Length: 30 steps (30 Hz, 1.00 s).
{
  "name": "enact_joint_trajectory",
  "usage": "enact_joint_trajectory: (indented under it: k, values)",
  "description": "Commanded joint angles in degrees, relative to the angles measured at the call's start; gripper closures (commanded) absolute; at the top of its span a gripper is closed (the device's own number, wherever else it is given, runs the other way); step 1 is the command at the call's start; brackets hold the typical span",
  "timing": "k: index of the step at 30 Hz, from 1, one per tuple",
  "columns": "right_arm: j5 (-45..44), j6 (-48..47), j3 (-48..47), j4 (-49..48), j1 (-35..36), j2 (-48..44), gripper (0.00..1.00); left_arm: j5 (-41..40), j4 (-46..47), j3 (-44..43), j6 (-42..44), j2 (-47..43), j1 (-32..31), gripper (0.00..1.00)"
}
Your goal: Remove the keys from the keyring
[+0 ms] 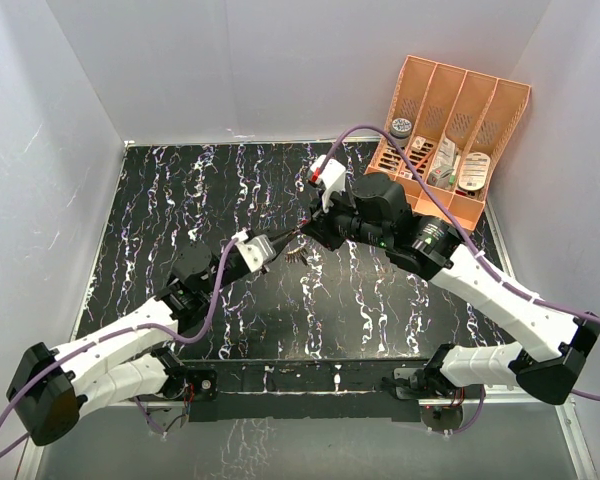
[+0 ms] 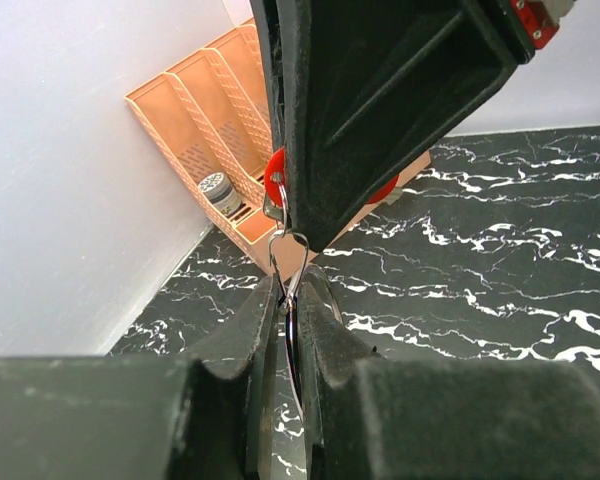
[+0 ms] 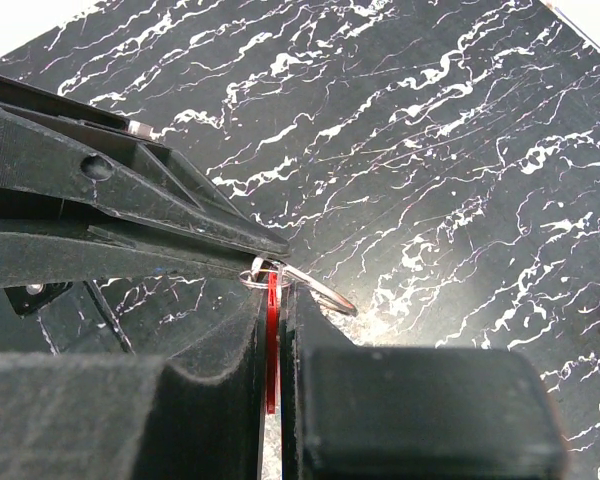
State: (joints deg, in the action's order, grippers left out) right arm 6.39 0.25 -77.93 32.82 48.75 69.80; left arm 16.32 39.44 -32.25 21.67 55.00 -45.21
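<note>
Left gripper (image 2: 285,305): jaws pinched closed on thin silvery wire keyring (image 3: 322,291).
Right gripper (image 3: 272,285): jaws clamped closed on flat red piece (image 3: 271,345).
Writing: labels in orange slotted organiser (image 1: 500,110) too small to read.

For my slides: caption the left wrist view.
Left gripper pinches the keyring; right gripper grips the red piece, orange organiser behind.

The keyring (image 3: 321,289), a thin silvery wire loop, is held edge-on above the middle of the counter (image 1: 180,200), clear of its surface. A flat red piece (image 2: 273,176) sits upright on it. The small brass-coloured keys (image 1: 298,256) hang bunched just beneath.
</note>
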Motion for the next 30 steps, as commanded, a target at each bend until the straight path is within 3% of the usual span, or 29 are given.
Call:
enact_joint_trajectory:
  k: [1,9,19,30]
  values:
    - [1.2,1.0,-1.7,-6.7,0.0,-3.1,1.00,0.3,5.7,0.3,-3.1,0.7,0.2,0.92]
    - [1.4,1.0,-1.5,-7.0,0.0,-2.8,1.00,-0.9,9.9,1.2,-5.5,2.1,0.2,0.93]
    - [1.0,0.9,-1.1,-7.4,0.0,-3.3,1.00,-0.6,11.9,1.5,-7.0,3.4,0.2,0.79]
    - [1.3,1.1,-0.4,-7.4,0.0,-3.5,1.00,-0.9,15.9,2.5,-9.8,3.8,0.2,0.74]
